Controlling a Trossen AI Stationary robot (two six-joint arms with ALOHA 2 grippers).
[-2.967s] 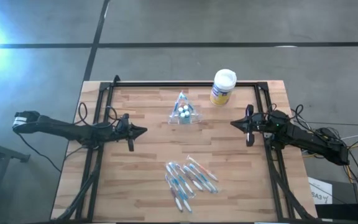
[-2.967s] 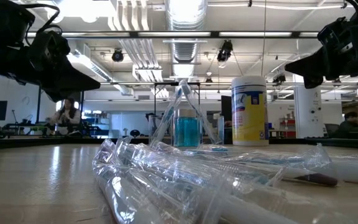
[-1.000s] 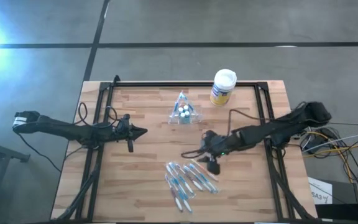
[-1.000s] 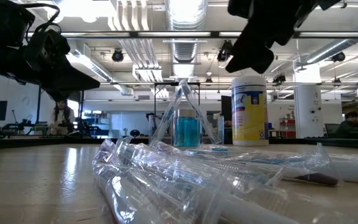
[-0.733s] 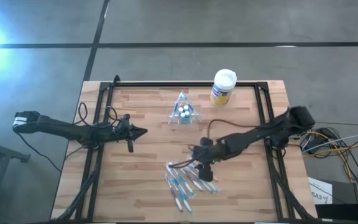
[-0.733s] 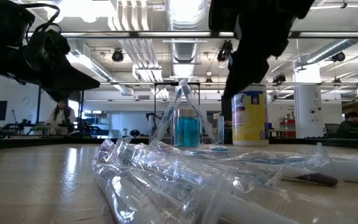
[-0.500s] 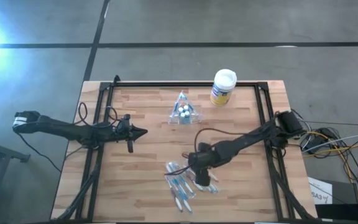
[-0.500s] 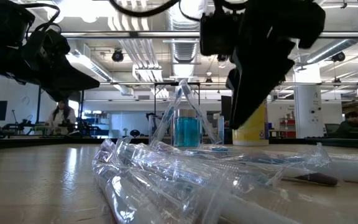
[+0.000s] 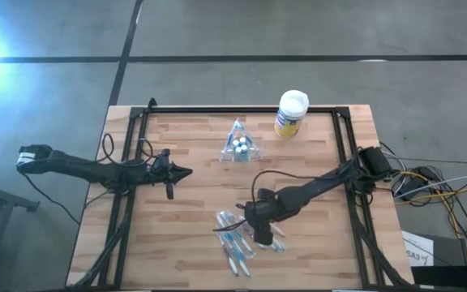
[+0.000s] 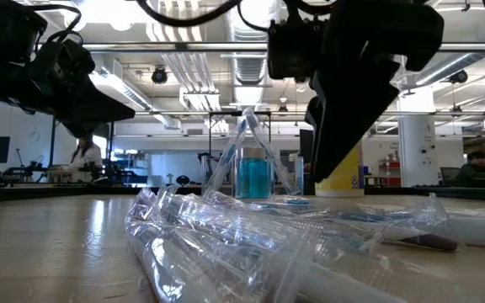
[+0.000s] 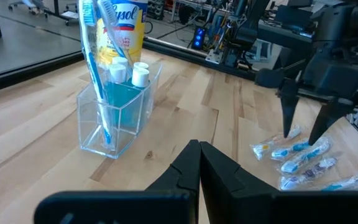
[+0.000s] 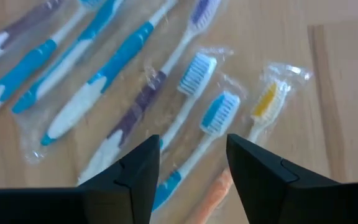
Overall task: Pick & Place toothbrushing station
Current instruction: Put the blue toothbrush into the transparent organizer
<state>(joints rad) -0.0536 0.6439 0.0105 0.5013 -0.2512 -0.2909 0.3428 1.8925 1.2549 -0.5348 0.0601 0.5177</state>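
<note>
I am holding the right pincer [image 9: 259, 235] low over the heap of wrapped toothbrushes [image 9: 246, 234] at the near middle of the bench [image 9: 193, 203], its fingers standing apart. Through the right wrist camera I am looking straight down between the two fingers [image 12: 135, 171] at the bagged brushes [image 12: 166, 118]: blue-and-white ones, a purple-handled one, and one with a yellow head off to the side. The fingers are not touching any wrapper that I can see.

The toothbrushing station [image 9: 239, 144] is standing upright well apart from this pincer, toward the far side of the bench, with the yellow canister [image 9: 291, 113] near it on the far edge. In the left wrist view the station [image 11: 118, 102] is showing blue brushes and white-capped tubes inside its clear walls.

I am keeping the left pincer [image 9: 183, 171] parked over the left part of the bench, fingers pressed together, pointing toward the station.
</note>
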